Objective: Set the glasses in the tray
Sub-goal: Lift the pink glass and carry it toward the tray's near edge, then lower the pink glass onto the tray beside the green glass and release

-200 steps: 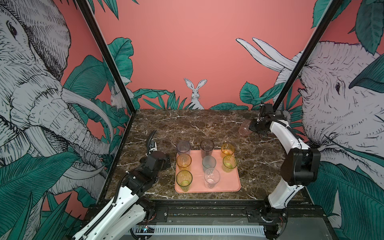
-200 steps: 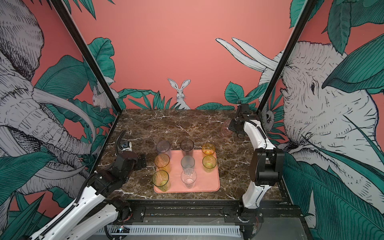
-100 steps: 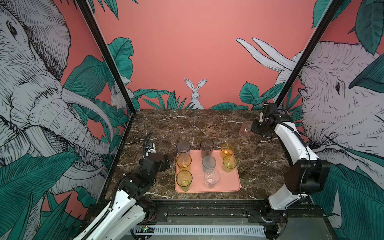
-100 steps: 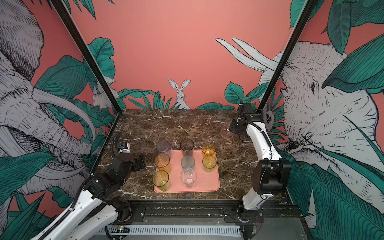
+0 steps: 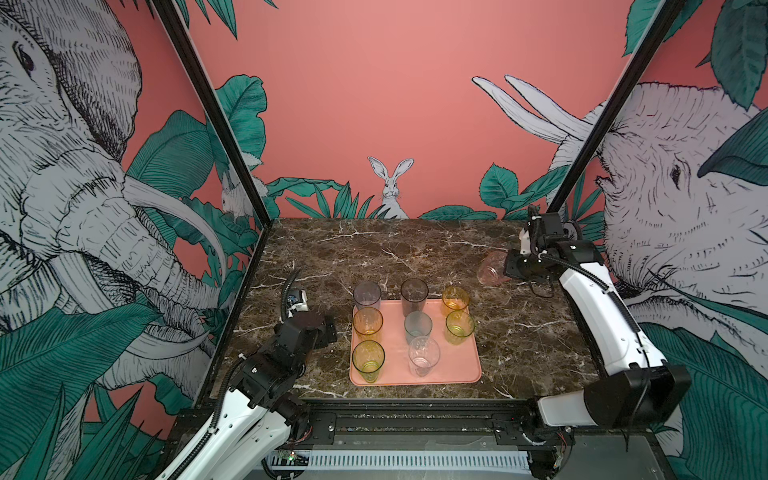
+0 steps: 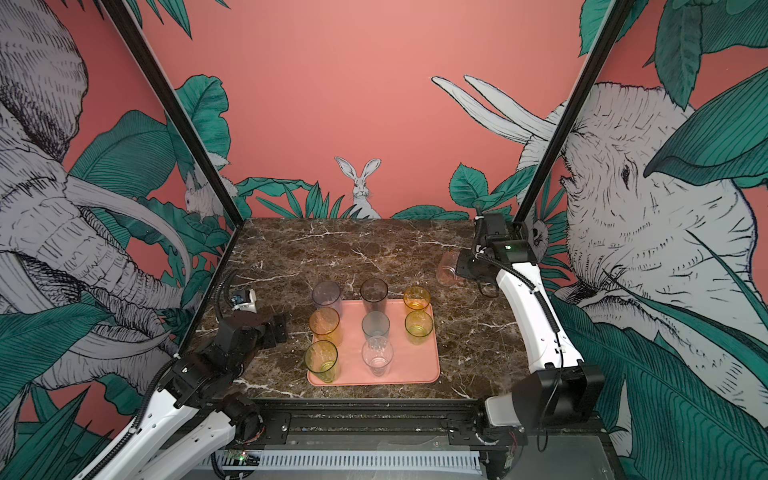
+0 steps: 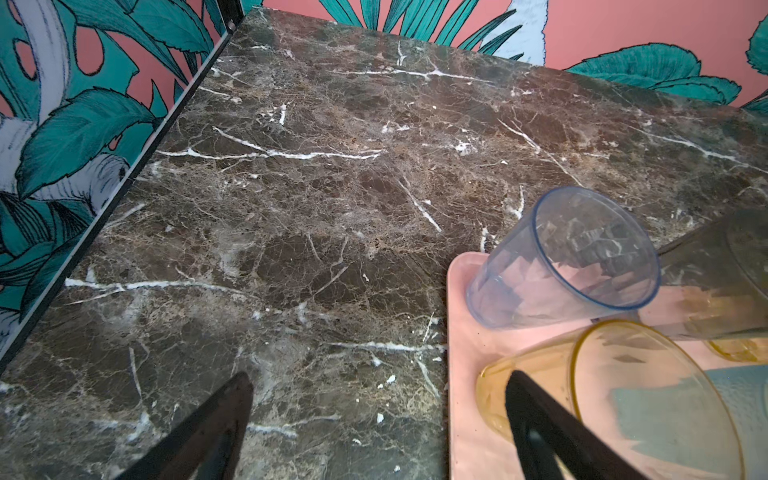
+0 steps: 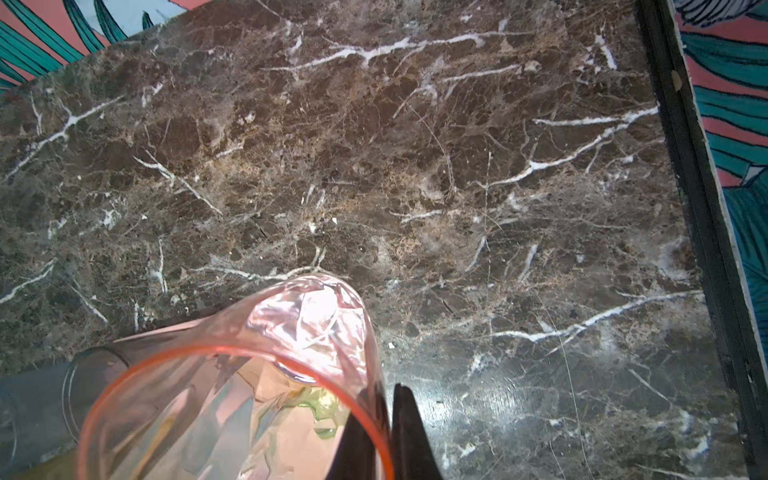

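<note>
The salmon-pink tray (image 5: 457, 368) (image 6: 417, 368) lies at the front middle of the marble table, and several glasses stand in it in both top views: amber (image 5: 368, 322), yellow-green (image 5: 368, 359), clear (image 5: 424, 356), teal-grey (image 5: 418, 326), smoky (image 5: 414, 296). My right gripper (image 5: 509, 268) (image 8: 388, 415) is shut on the rim of a pink glass (image 5: 491, 272) (image 6: 448, 270) (image 8: 232, 374), one finger inside and one outside. That glass hangs tilted over the back right of the table. My left gripper (image 5: 328, 328) (image 7: 379, 378) is open and holds nothing, just left of the tray (image 7: 461, 374).
Black frame posts and painted walls close in the table on the left, right and back. In the left wrist view a bluish-grey glass (image 7: 569, 257) and an amber glass (image 7: 602, 399) stand at the tray's back left corner. Bare marble (image 5: 395, 249) lies behind the tray.
The right arm's elbow has dropped toward the front, and the pink glass has come slightly nearer in its grip. The left arm has moved only slightly toward the front left.
</note>
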Motion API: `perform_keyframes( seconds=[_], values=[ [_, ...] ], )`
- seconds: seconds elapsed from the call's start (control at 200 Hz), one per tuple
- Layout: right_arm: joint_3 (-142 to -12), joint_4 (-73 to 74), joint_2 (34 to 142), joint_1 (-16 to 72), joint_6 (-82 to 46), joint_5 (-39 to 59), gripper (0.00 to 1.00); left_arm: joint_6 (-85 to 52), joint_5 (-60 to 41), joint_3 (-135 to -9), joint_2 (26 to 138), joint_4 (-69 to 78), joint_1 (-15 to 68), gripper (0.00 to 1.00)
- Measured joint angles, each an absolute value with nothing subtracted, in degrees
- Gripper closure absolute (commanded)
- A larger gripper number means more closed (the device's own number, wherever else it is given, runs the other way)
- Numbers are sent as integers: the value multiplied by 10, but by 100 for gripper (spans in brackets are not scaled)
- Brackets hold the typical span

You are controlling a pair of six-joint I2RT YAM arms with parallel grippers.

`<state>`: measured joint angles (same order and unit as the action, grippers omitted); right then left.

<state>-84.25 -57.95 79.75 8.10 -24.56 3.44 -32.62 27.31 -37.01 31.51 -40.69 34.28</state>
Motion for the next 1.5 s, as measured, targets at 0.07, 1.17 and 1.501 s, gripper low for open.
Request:
perform_keyframes(
  seconds=[0.07,1.17,1.501],
  values=[
    [-835,-590,786,90,-244,32,100,-329,272,-370,309,-411,343,4],
    [-610,-664,520,286,-304,-38,100,-339,271,-325,247,-435,343,4],
    [-580,-671,514,352,-336,-41,100,-339,271,-325,250,-435,343,4]
  ],
)
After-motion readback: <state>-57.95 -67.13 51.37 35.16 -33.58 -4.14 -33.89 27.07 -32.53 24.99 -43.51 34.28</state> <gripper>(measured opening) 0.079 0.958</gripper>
